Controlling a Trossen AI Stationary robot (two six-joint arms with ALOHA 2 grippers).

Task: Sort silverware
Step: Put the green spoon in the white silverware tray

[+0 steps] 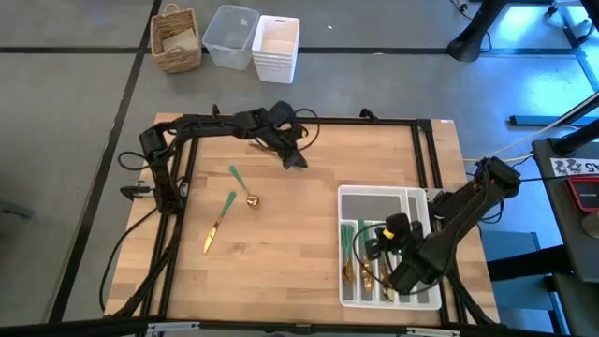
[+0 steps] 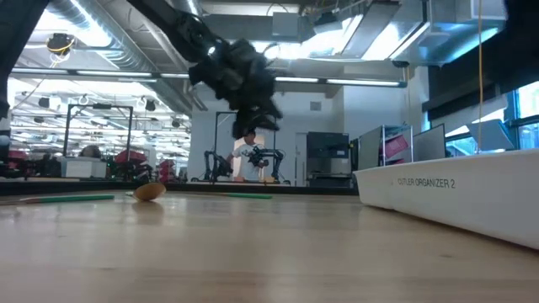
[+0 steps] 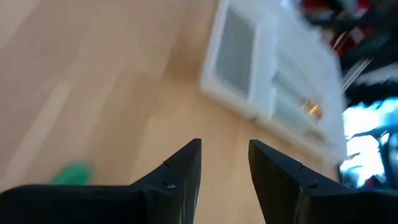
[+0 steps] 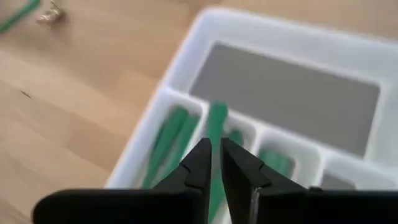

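Observation:
The white cutlery tray point(image 1: 388, 198) lies at the table's right, with several green-handled gold pieces point(image 1: 348, 245) in its narrow compartments. A spoon point(image 1: 241, 184) and a second green-handled piece point(image 1: 220, 222) lie flat on the wood at centre left. My right gripper point(image 1: 377, 245) hovers over the tray's narrow compartments, shut and empty. My left gripper point(image 1: 296, 160) is open and empty above the table's far middle, beyond the spoon; the left wrist view point(image 3: 225, 152) shows the gap between its fingers. My right gripper holds nothing between its two fingers. The fingers come from above, slanting down, and are well above the green handles in the tray. One handle's end shows past the fingertips over the tray's divider wall. Gold heads show in the tray's compartments.
A wicker basket point(image 1: 176, 37), a clear bin point(image 1: 231, 36) and a stack of white bins point(image 1: 276, 47) stand on the floor beyond the far edge. A black frame point(image 1: 281, 122) runs around the tabletop. A person point(image 2: 248, 156) shows far back in the room.

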